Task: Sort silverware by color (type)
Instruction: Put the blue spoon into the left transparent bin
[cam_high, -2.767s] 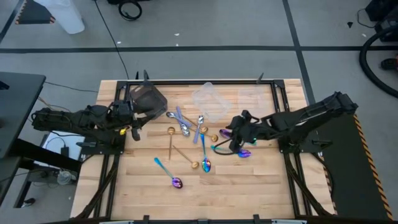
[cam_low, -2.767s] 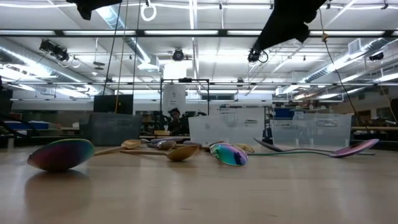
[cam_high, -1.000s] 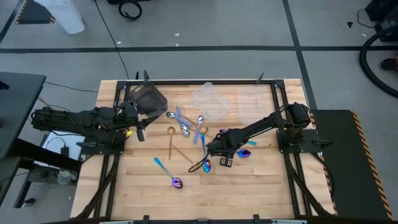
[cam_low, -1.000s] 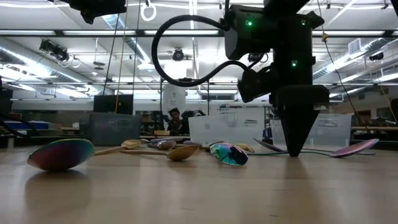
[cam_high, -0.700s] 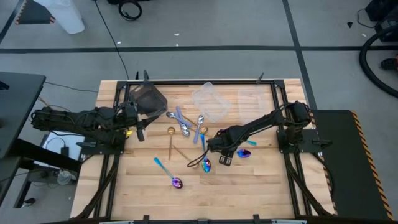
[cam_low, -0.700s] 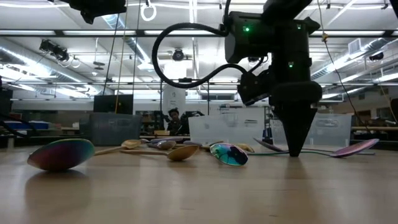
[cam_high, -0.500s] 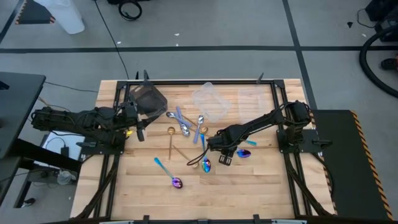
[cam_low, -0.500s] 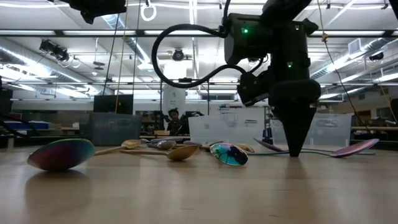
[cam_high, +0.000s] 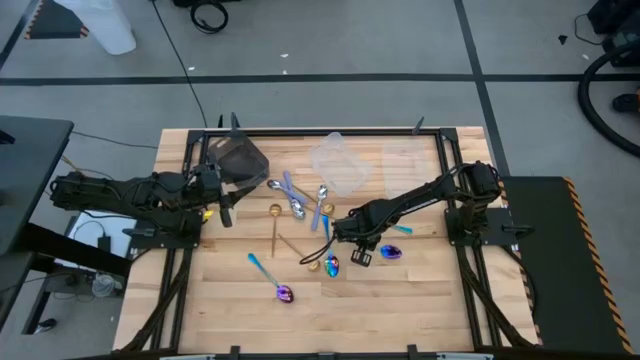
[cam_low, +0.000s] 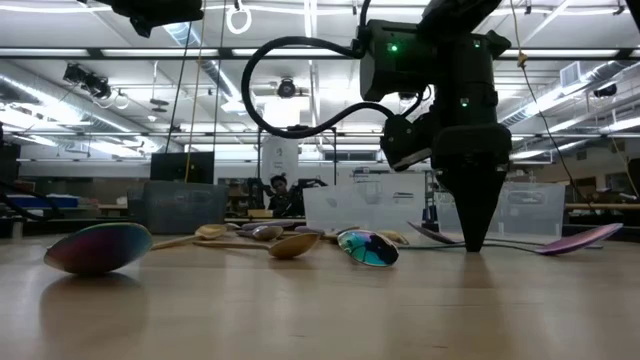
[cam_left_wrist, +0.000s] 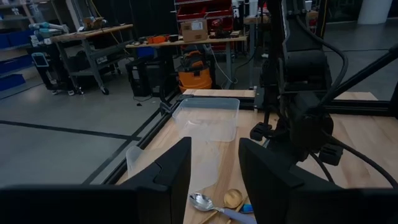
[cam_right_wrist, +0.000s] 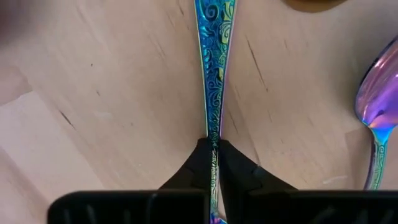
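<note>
Since a second ago the right gripper (cam_right_wrist: 213, 152) has settled at the table centre and pinched its fingers together on the embossed handle of an iridescent spoon (cam_right_wrist: 212, 62), which lies flat on the wooden table (cam_high: 420, 300). The pick is judged secured (lift pending). The left gripper (cam_left_wrist: 214, 168), spread, waits at the left edge. Other spoons (cam_high: 290, 205) stay scattered: slim, glossy metal.

Wooden table (cam_high: 420, 290) with scattered spoons (cam_high: 300, 235) and tubs (cam_high: 338, 163).
</note>
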